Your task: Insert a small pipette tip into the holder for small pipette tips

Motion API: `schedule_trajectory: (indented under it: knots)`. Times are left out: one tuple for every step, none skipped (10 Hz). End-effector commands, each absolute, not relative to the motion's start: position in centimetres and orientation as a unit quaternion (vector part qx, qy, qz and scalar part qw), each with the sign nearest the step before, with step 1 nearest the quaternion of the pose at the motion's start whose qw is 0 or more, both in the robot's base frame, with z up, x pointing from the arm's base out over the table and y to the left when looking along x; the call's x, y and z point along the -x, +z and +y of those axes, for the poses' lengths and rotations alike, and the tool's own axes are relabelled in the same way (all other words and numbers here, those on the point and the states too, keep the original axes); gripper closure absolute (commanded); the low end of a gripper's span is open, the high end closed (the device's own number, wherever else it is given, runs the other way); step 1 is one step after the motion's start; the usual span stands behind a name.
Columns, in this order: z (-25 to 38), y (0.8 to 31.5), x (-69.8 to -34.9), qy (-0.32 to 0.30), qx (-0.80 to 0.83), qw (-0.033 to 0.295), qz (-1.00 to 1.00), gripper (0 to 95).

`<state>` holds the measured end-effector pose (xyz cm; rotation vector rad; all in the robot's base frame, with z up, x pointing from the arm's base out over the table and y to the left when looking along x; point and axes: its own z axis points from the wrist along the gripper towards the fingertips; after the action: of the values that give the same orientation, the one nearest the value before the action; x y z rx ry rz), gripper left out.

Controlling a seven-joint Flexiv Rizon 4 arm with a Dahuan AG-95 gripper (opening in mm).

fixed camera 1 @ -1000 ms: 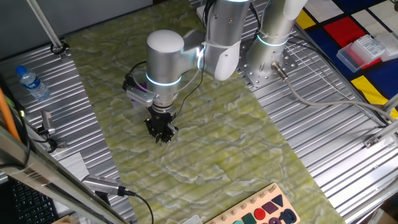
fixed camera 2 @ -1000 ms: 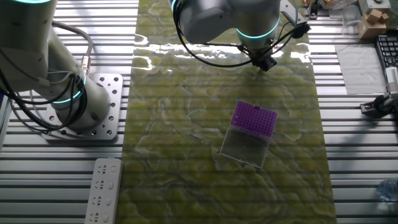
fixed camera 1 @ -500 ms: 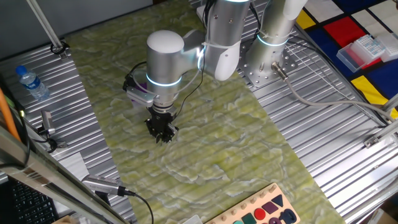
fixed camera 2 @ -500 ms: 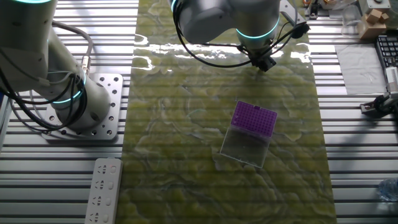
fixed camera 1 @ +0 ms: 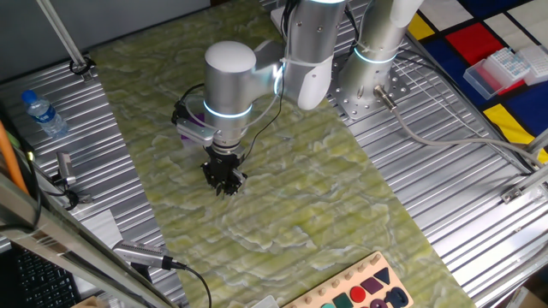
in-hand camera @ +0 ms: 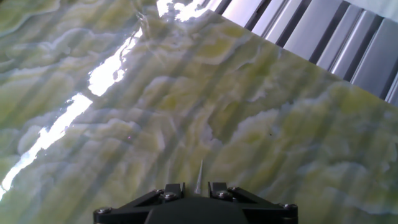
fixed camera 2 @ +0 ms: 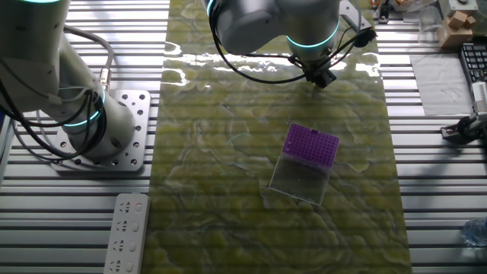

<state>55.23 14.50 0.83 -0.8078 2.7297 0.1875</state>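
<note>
The holder for small pipette tips is a flat purple block lying on the green mat with a pale translucent part in front of it. In one fixed view only a purple edge of the holder shows behind the arm. My gripper hangs above the mat, apart from the holder and toward the mat's far edge. In the hand view the gripper is shut on a thin translucent small pipette tip, which points out from between the fingers toward bare mat.
A water bottle lies on the slatted metal at the left. A clear box of tips sits at the far right. A board with coloured shapes is at the mat's near end. A white power strip lies beside the arm base.
The arm has shifted very slightly sideways above the mat; the gripper stays shut on the tip and the holder has not moved.
</note>
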Motion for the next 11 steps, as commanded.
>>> schedule_trajectory:
  knots:
    - [14.48,0.81,-55.25,0.064,0.280,0.145,0.947,95.0]
    - [14.48,0.81,-55.25,0.064,0.280,0.145,0.947,95.0]
    - [14.48,0.83,-55.25,0.065,0.280,0.145,0.947,95.0]
    - [14.48,1.11,-55.27,0.065,0.279,0.144,0.947,95.0]
    - [14.49,1.28,-55.28,0.063,0.279,0.143,0.948,95.0]
    - [14.48,1.27,-55.28,0.063,0.277,0.143,0.948,95.0]
    - [14.48,1.28,-55.28,0.063,0.277,0.143,0.948,95.0]
    - [14.48,1.28,-55.28,0.063,0.279,0.143,0.948,95.0]
    - [14.49,1.32,-55.29,0.063,0.280,0.144,0.947,95.0]
    - [14.49,1.42,-55.30,0.063,0.280,0.143,0.947,95.0]
    - [14.51,1.50,-55.37,0.063,0.282,0.143,0.947,76.0]
